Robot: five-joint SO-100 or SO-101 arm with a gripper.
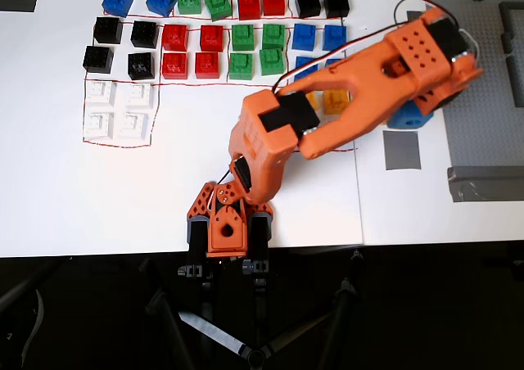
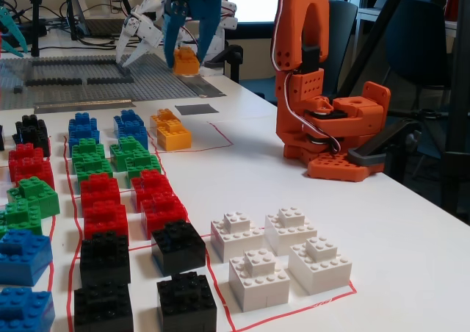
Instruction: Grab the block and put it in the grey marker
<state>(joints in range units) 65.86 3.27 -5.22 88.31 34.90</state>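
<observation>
In the fixed view my blue gripper [image 2: 186,62] is shut on the orange-yellow block [image 2: 185,57] and holds it in the air, well above the table. The grey marker [image 2: 196,109] lies flat on the white table below and slightly nearer the camera. In the overhead view the gripper [image 1: 407,121] pokes out from under the orange arm just above the grey marker [image 1: 401,151]; the arm hides the held block there. Two more orange-yellow bricks [image 2: 170,130] stay on the table inside the red outline.
Rows of blue [image 1: 117,1], green [image 1: 242,38], red [image 1: 174,38], black [image 1: 108,31] and white bricks [image 1: 117,110] fill the left. A grey baseplate [image 1: 483,67], a long tape strip [image 1: 424,51] and a grey bar [image 1: 485,182] lie right. The arm's base [image 1: 228,223] is at the front.
</observation>
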